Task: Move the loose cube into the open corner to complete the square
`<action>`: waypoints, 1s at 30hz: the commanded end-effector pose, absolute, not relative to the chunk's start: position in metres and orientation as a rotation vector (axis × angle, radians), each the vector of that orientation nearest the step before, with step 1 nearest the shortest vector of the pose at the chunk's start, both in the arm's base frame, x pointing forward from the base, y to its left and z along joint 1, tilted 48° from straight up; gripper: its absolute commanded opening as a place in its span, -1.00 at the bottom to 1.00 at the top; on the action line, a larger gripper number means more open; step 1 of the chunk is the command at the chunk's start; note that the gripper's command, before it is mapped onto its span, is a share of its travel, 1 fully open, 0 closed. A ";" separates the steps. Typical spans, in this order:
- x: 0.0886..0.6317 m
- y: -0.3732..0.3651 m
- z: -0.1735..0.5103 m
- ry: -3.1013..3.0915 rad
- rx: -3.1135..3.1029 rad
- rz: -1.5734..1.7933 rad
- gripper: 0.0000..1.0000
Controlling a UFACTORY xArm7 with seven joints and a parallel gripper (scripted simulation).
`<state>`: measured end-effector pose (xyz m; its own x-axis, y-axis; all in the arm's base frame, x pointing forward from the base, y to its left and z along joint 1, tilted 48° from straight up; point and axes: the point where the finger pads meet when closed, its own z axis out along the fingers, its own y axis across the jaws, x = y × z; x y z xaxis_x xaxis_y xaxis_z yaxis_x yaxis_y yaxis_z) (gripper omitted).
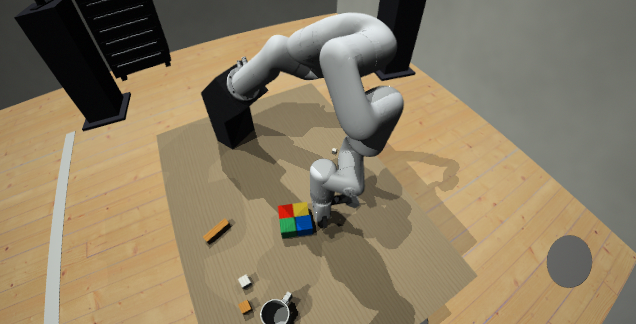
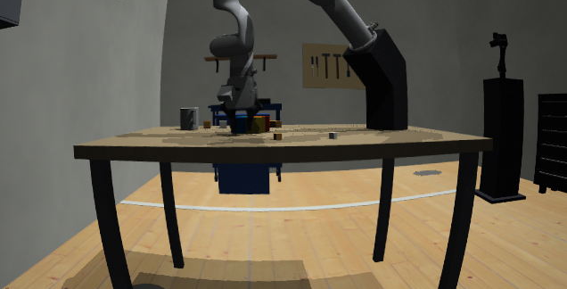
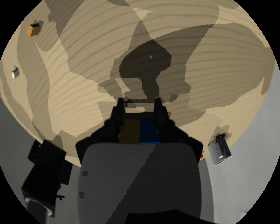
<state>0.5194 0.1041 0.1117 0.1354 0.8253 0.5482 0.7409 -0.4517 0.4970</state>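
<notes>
Four cubes sit together as a square on the table: red (image 1: 285, 210), yellow (image 1: 300, 209), green (image 1: 287, 226) and blue (image 1: 304, 224), with no gap that I can see between them. My gripper (image 1: 321, 222) is down at table height, right beside the blue cube's outer face, at the seam with the yellow cube. Its fingers stand half open and hold nothing. In the wrist view the fingers frame the yellow cube (image 3: 130, 129) and the blue cube (image 3: 148, 129) in shadow. In the exterior view the gripper (image 2: 241, 126) stands in front of the blue cube.
An orange bar (image 1: 216, 230) lies left of the square. A small white block (image 1: 244, 280), a small orange block (image 1: 244, 306) and a mug (image 1: 276, 311) sit near the front edge. A tiny white block (image 1: 334, 151) lies behind the arm. The black arm base (image 1: 227, 111) stands at the back.
</notes>
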 end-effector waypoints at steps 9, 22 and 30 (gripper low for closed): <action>0.520 0.102 0.112 1.582 2.284 1.220 0.00; 0.519 0.097 0.109 1.582 2.284 1.220 0.00; 0.519 0.096 0.108 1.582 2.284 1.220 0.00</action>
